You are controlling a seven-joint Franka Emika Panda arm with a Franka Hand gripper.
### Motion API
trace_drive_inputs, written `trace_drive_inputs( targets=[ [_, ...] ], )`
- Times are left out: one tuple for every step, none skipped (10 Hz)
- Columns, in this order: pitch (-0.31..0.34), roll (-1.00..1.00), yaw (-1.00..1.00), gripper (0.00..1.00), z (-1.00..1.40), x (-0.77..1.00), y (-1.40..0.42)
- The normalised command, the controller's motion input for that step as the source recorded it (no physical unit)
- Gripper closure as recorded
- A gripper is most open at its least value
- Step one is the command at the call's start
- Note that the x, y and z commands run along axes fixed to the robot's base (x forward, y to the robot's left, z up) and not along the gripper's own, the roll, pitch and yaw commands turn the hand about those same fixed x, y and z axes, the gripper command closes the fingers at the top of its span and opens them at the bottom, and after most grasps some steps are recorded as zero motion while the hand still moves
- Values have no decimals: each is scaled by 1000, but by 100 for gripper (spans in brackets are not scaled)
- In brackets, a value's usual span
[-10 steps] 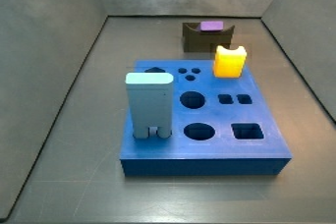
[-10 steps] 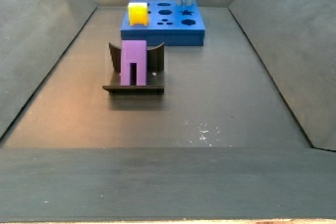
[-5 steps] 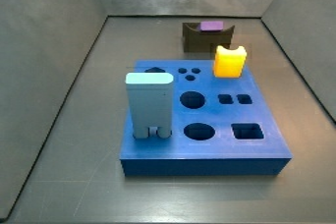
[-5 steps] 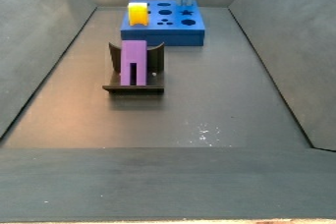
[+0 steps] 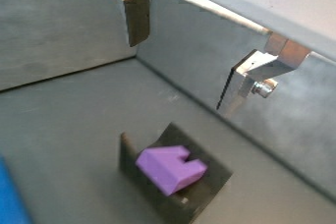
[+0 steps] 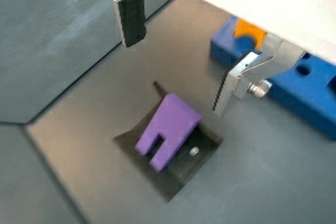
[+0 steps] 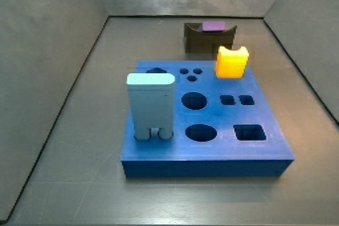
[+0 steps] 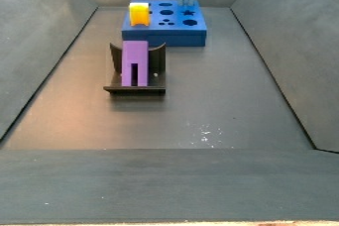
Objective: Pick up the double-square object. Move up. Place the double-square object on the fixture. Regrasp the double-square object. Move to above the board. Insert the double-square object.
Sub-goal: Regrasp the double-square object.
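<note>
- In a wrist view the gripper (image 5: 197, 41) hangs above the fixture (image 5: 178, 184) with its flat silver fingers (image 5: 136, 17) spread wide and nothing between them. The double-square object (image 5: 174, 167) sits in the fixture below. My worry: the jaws are not centred over the piece, so a straight descent could land a finger on the fixture wall and knock the block askew.
- In a wrist view the gripper (image 6: 184, 51) again shows released, empty fingers (image 6: 129, 18). The double-square object (image 6: 168, 130) leans in the fixture (image 6: 178, 159), its slotted end toward the camera; a poorly placed regrasp might pinch it off-axis and spoil the later insertion. The board (image 6: 305, 81) with the yellow block (image 6: 250, 33) lies beyond.
- In a side view no arm shows. The double-square object (image 7: 212, 26) rests on the fixture (image 7: 201, 40) at 12 o'clock from the board (image 7: 219, 121), just behind the yellow block (image 7: 232, 61); the light-blue upright block (image 7: 150, 106) stands at the board's 9 o'clock.
- In a side view the double-square object (image 8: 135, 61) lies in the fixture (image 8: 135, 83) at 6 o'clock from the board (image 8: 166, 34). Only the gripper's fingertips show at the top edge here, so its exact height cannot be told.
</note>
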Motion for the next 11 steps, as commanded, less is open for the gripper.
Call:
trace_drive_inputs(
  targets=[
    [58, 1000, 51, 0, -9, 49, -29],
    [76, 1000, 59, 0, -11, 67, -32],
    [100, 1000, 71, 0, -17, 89, -35],
    [122, 1000, 85, 0, -17, 101, -38],
    [138, 1000, 96, 0, -20, 108, -41],
    [170, 1000, 130, 0, -18, 111, -45],
    [191, 980, 165, 0, -18, 111, -46],
    [166, 738, 186, 0, -22, 111, -49],
    [151, 617, 198, 0, -23, 111, -48],
    [116, 381, 208, 0, -23, 109, -51],
    [86, 259, 212, 0, -13, 104, -37]
  ],
)
